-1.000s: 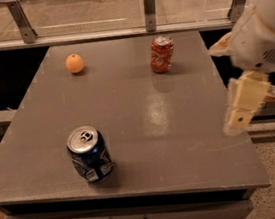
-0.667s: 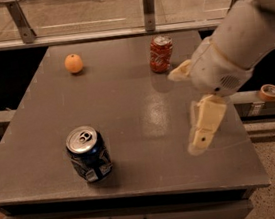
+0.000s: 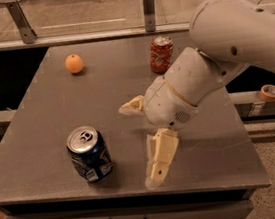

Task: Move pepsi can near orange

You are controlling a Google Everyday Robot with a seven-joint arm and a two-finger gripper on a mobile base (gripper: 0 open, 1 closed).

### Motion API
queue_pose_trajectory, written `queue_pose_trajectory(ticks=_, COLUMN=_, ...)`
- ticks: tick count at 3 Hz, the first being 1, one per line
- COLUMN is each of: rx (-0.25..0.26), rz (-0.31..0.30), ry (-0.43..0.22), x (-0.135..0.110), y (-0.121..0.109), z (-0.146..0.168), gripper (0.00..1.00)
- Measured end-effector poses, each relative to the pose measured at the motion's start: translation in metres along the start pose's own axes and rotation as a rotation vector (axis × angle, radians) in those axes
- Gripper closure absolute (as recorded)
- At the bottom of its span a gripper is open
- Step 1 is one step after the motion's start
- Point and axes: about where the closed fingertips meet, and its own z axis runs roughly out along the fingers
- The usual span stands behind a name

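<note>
One pepsi can [image 3: 89,154] front-left on worktop [image 3: 43,124]; gripper [image 3: 138,145] just right of it, jaws spread, empty; orange [image 3: 74,63] well apart behind.

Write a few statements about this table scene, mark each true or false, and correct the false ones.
1. The pepsi can stands upright near the table's front edge. True.
2. The gripper is clamped on the pepsi can. False: it hangs beside the can, apart from it, fingers open and holding nothing.
3. The orange sits toward the far side of the table. True.
4. The red soda can lies tipped against the orange. False: it stands upright, well apart from the orange.
</note>
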Motion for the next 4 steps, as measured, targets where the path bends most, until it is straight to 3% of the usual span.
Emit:
queue_pose_trajectory(ticks=2, rx=-0.039, rz=-0.011, ry=-0.163, x=-0.039, y=0.010, z=0.045, gripper=0.00)
queue_pose_trajectory(ticks=3, rx=-0.035, rz=0.018, ry=-0.205, x=-0.050, y=0.005, z=0.056, gripper=0.18)
queue_pose_trajectory(ticks=4, rx=-0.028, rz=0.058, ry=-0.231, x=-0.058, y=-0.001, z=0.063, gripper=0.42)
